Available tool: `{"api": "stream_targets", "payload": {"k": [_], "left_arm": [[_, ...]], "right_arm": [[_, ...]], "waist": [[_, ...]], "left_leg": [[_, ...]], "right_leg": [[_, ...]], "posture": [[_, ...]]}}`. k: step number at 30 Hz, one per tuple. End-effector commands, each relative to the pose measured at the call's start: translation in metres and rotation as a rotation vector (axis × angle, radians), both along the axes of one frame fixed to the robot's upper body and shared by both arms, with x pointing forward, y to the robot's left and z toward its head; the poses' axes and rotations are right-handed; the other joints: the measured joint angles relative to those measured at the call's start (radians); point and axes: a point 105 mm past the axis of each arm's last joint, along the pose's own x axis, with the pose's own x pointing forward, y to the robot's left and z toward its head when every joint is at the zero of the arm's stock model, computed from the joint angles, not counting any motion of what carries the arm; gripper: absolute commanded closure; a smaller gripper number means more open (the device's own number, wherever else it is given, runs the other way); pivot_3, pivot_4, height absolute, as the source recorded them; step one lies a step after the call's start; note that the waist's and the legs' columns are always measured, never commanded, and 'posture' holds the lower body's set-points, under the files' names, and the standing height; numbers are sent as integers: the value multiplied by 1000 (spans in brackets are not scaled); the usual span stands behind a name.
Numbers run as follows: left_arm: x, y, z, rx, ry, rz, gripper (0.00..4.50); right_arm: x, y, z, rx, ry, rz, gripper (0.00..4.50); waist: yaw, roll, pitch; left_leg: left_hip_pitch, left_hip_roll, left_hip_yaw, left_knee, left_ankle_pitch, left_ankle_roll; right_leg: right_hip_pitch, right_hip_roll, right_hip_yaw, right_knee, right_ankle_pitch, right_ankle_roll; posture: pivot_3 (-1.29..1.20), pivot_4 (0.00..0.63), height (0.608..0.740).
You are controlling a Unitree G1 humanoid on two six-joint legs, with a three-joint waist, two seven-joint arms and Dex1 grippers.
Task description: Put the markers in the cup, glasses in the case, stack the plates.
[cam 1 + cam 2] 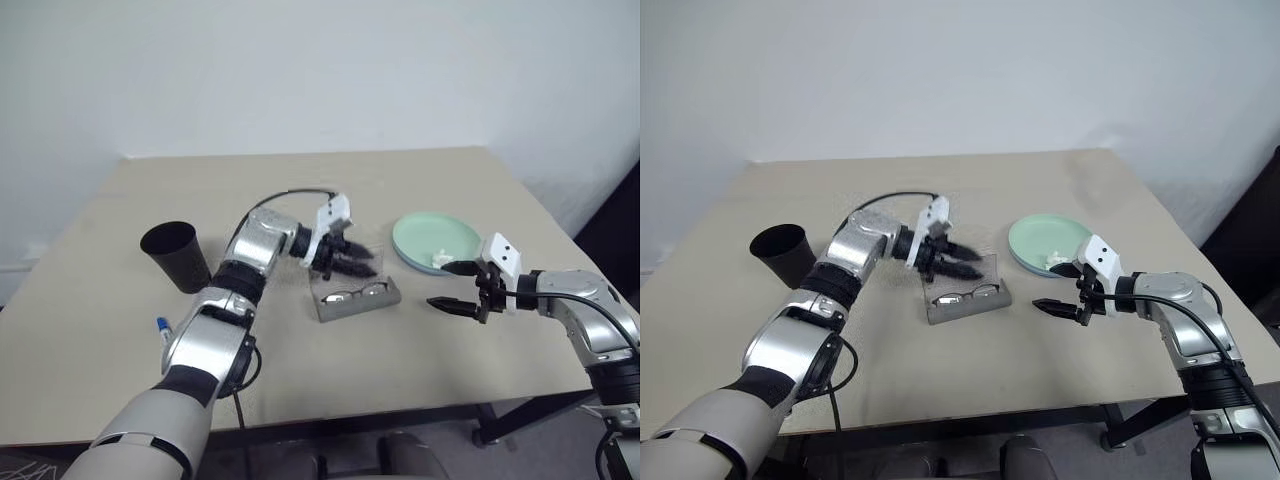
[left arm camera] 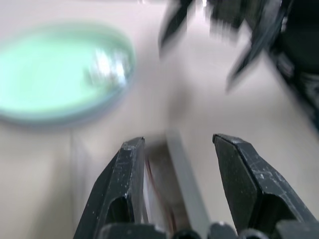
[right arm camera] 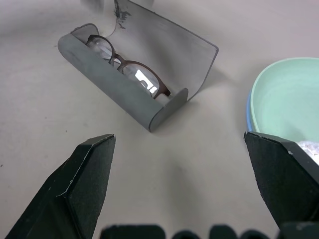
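Nearest to me, a slim white marker with a blue cap (image 1: pixel 163 327) is lying at the near-left edge of the beige table (image 1: pixel 420 350), half hidden behind the robot's left arm. It is looking light and smooth, so it will probably roll if nudged; pinching it across the middle of the barrel seems safest.

The right gripper (image 1: pixel 455 287) is hanging over the table with its black fingers spread wide and nothing between them, just short of the plates.

In the middle, the grey felt-covered hard glasses case (image 3: pixel 134 99) is sitting with its lid up, and the brown plastic-framed glasses with rounded-rectangular lenses (image 3: pixel 127 67) are lying inside it. They are fragile and bendable, whereas the case itself is looking stiff, so closing it probably means pressing on the lid's free edge. The left gripper (image 1: pixel 352 262) is hovering just above that lid, fingers partly apart and empty (motion blur is hiding finer detail).

Farther back to the left, the matte black tapered cup (image 1: pixel 177 256) is standing upright, light and easy to tip. To the right, the mint green round plate (image 1: pixel 425 236) is already sitting on the light blue plate (image 3: pixel 248 110), with a small white crumpled scrap (image 1: pixel 441 258) on it.
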Motion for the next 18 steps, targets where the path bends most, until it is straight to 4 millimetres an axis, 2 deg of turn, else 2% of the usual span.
{"api": "stream_targets", "payload": {"k": [1,3,6,8,10,12,18], "left_arm": [[27,1,41,-73,-135,161,2425],[43,10,40,-36,-192,280,2882],[57,18,34,39,-264,377,3863],[67,25,18,170,-323,456,4478],[71,31,2,278,-373,490,4478],[67,33,-15,357,-382,449,4478],[40,38,-65,538,-304,222,4478]], "right_arm": [[3,3,11,7,-47,16,0],[3,4,11,8,-47,16,0],[3,4,11,9,-47,14,0],[2,4,10,10,-47,13,0],[2,4,10,12,-46,11,0],[1,5,9,15,-46,9,0],[0,4,9,16,-48,0,0]], "waist": [[0,0,0],[-1,0,0],[-3,0,0],[-2,0,0],[-1,0,0],[1,0,0],[1,0,0]], "left_leg": [[0,0,0,0,0,0],[1,0,0,0,0,0],[3,0,1,0,0,0],[3,0,0,0,0,0],[3,-1,0,0,0,0],[2,-1,0,0,0,0],[1,-1,0,0,0,1]], "right_leg": [[0,0,0,0,0,0],[1,0,0,0,0,0],[2,0,0,0,0,0],[2,0,0,1,0,0],[2,0,0,1,0,0],[2,0,0,0,1,1],[2,0,0,-1,0,1]], "posture": [[0,0,740],[0,0,740],[0,0,740],[0,0,740],[0,0,740],[0,0,740],[0,0,740]]}}
